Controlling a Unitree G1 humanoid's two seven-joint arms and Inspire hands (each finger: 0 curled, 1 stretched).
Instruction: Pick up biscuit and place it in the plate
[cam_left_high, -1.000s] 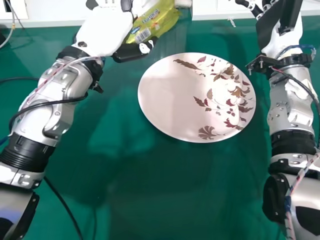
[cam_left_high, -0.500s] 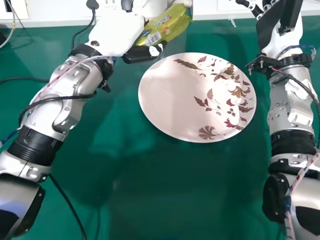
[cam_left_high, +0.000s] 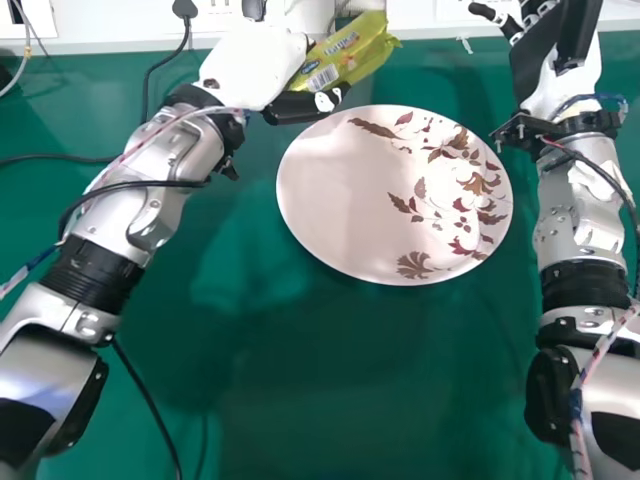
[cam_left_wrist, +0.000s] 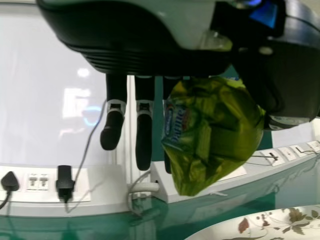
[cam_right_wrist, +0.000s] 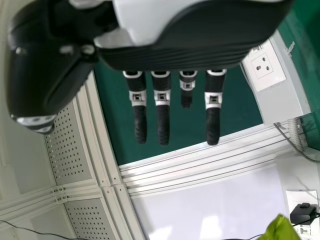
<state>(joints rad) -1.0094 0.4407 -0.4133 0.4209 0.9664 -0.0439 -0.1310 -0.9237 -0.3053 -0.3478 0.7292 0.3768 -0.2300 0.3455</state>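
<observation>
While left hand (cam_left_high: 252, 66) clamps biscuit packet (cam_left_high: 348, 52) near plate (cam_left_high: 345, 205), right hand (cam_left_high: 562, 88) spread, transfer step likely; next: centre over plate, lower, release.

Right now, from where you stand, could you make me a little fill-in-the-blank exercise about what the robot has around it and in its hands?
1. The hand that grips the biscuit packet is the robot's own ____ one.
2. The other hand is holding ____.
3. In the head view, the plate lies ____ the two arms.
4. The colour of the tabletop is ____.

Missing words, in order: left; nothing; between; green.
</observation>
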